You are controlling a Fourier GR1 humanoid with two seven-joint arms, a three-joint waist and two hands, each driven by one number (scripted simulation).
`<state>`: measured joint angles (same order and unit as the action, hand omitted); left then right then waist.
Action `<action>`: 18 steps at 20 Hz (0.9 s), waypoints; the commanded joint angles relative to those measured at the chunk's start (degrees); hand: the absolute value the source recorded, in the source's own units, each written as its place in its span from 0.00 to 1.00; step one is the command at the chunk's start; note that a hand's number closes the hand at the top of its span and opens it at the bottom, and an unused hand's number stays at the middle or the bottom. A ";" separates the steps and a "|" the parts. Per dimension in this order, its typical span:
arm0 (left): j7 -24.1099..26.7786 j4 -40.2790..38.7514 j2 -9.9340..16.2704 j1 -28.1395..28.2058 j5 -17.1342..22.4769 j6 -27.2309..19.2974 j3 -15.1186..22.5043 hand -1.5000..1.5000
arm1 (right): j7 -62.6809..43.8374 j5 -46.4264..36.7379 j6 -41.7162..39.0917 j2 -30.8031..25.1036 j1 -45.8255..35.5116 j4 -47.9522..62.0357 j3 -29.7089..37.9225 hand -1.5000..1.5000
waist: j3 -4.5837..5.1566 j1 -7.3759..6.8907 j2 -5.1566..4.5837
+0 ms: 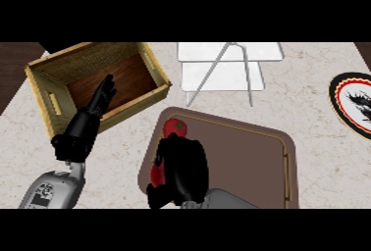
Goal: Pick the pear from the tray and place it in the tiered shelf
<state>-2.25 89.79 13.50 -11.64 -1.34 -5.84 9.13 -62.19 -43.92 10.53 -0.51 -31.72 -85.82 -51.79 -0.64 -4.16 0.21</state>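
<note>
Right robot hand (181, 169): near edge, over the brown tray (250, 166), fingers curled down round a red object (174, 128); whether this is the pear cannot be told.
Left robot hand (91, 122): left, fingers straight, reaching over the wooden crate (51, 93), holding nothing.
Tiered shelf (228, 66): far, white, on the surface (319, 162).
Plate (353, 105): far right.

wooden crate (54, 68), patterned plate (357, 105)
</note>
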 commanded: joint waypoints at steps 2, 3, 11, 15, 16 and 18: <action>-0.95 -4.42 -2.65 0.41 0.11 0.32 2.00 0.50 | -7.13 -0.07 15.38 0.48 -5.39 -4.09 -1.69 1.00 | 0.68 1.12 -0.51; -1.72 -3.92 -2.24 0.97 0.42 0.89 1.94 0.50 | -9.14 -0.44 15.02 0.48 -7.98 -4.93 -1.26 1.00 | 0.73 1.04 -0.25; -0.80 -3.75 -2.09 3.94 -0.21 0.60 1.06 0.50 | -18.07 -6.99 12.79 0.47 -18.46 -7.05 2.60 1.00 | 0.91 3.02 0.58; -4.08 -3.31 -2.15 0.76 -0.70 -0.22 0.18 0.50 | -21.17 -10.73 8.84 0.46 -24.23 -5.65 5.88 1.00 | 0.85 4.35 0.61; -1.27 -2.79 -1.52 4.55 -0.11 0.90 0.10 0.50 | -22.88 -11.91 8.65 0.46 -24.89 -6.36 5.86 1.00 | 0.93 3.72 0.88; -2.81 -2.26 -2.38 2.73 0.57 0.93 0.03 0.50 | -22.72 -12.96 8.66 0.46 -27.96 -3.19 8.36 1.00 | 0.90 3.52 0.48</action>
<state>-3.96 90.97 13.74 -9.28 -1.81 -5.73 7.13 -69.96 -54.09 19.26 -0.93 -54.02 -90.58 -46.26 -0.39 -1.11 1.43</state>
